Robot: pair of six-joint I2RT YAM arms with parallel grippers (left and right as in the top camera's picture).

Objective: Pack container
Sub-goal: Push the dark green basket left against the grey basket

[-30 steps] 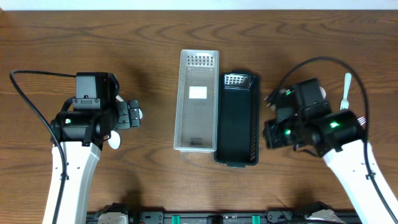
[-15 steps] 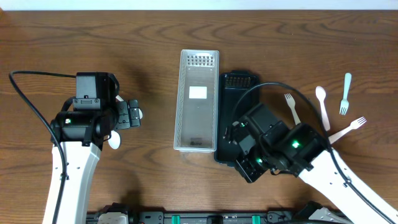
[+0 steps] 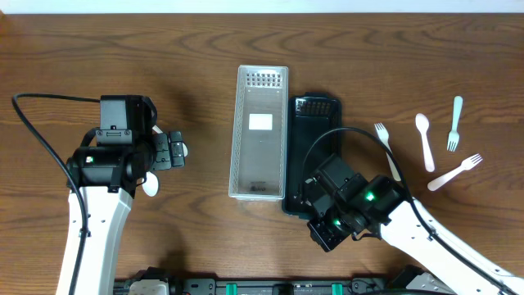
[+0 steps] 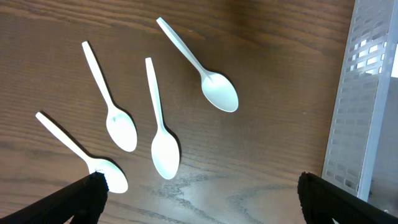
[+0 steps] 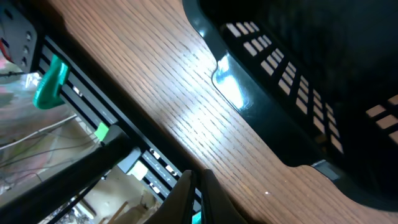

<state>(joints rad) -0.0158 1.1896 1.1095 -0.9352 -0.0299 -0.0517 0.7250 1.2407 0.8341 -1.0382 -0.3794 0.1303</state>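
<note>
A clear perforated container (image 3: 260, 131) lies lengthwise at the table's middle, with a black perforated container (image 3: 315, 139) touching its right side. My left gripper (image 3: 175, 152) hangs open over several white spoons (image 4: 163, 149), with nothing between its fingers; the clear container's wall (image 4: 367, 93) is at the right edge of the left wrist view. My right gripper (image 3: 321, 233) is shut and empty, low over the wood by the black container's near corner (image 5: 311, 74). Its pressed fingertips (image 5: 198, 194) point toward the table's front edge.
At the right lie a white fork (image 3: 385, 143), a white spoon (image 3: 423, 139), a pale blue fork (image 3: 454, 123) and another white fork (image 3: 454, 172). A black rail with green clips (image 5: 53, 81) runs along the table's front edge.
My right arm has swung from the right of the black container to its near end, uncovering the forks and spoon on the right. The left arm has not moved.
</note>
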